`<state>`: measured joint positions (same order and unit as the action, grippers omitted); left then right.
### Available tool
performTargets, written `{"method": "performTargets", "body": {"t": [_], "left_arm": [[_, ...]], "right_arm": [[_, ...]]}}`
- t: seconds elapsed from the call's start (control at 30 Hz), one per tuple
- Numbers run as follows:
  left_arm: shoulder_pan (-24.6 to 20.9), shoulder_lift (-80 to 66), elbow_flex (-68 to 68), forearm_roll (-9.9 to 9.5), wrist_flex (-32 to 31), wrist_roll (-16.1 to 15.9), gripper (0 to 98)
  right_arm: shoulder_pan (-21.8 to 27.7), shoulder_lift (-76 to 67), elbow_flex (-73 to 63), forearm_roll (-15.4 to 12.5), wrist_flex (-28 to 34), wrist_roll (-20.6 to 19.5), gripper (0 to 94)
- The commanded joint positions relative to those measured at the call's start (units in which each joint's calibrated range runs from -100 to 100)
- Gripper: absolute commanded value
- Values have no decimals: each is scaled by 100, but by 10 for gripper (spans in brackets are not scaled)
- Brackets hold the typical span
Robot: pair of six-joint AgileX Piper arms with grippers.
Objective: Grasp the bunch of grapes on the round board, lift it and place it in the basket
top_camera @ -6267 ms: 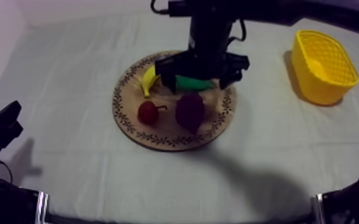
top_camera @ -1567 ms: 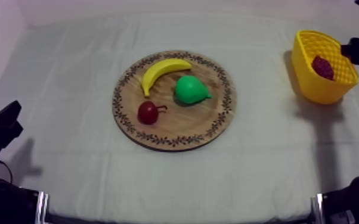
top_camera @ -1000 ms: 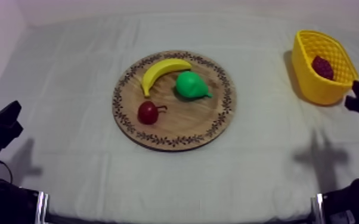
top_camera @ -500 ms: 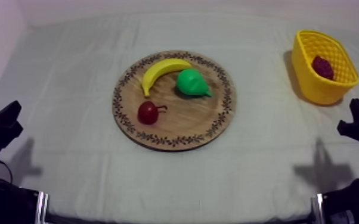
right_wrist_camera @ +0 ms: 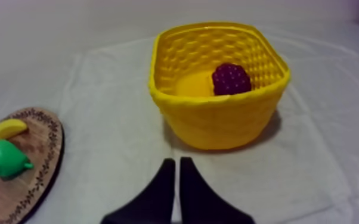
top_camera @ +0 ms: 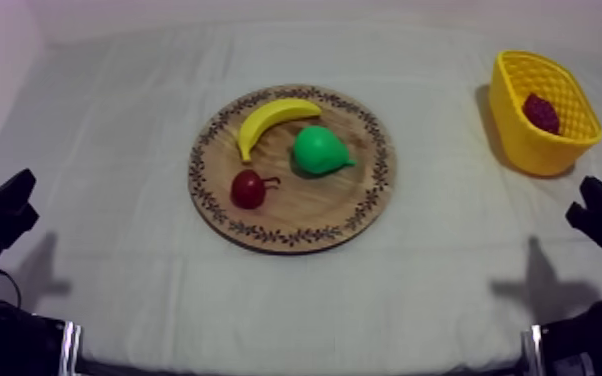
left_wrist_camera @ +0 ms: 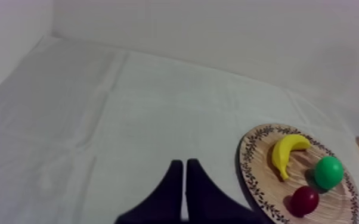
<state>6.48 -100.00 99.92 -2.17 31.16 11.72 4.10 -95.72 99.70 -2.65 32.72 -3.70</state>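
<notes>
Light: soft, even, fairly bright across the cloth; faint violet tint toward the top view's left edge
Source: probably overhead and slightly from the far side, going by the shadows
Shadows, top view: dark band along the near rim of the wooden board; dark patch on the yellow basket side facing the board; one soft grey patch on the cloth beside the left gripper, another beside the right gripper
Shadows, right wrist view: dim pool round the basket's base
</notes>
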Motion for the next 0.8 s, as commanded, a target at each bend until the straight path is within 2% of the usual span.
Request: {"method": "performTargets", "body": {"t": [0.0, 0.07, 0.23, 0.33, 0.43, 0.77], "left_arm": [[0, 0, -3, 0, -3, -1, 1], [0, 0, -3, 0, -3, -2, 1], [0, 0, -3, 0, -3, -2, 1], [0, 0, -3, 0, -3, -2, 1], [0, 0, -3, 0, -3, -2, 1], [0, 0, -3, 0, -3, -2, 1]], "right_arm": [[-2, -3, 8, 69, 48, -114, 36], [-3, -3, 8, 93, 106, 77, 28], [-4, -4, 8, 112, 154, 1063, 7], [-4, -4, 8, 115, 160, 1464, 4], [-4, -4, 8, 116, 163, 1586, 3], [-5, -4, 8, 116, 164, 1498, 2]]}}
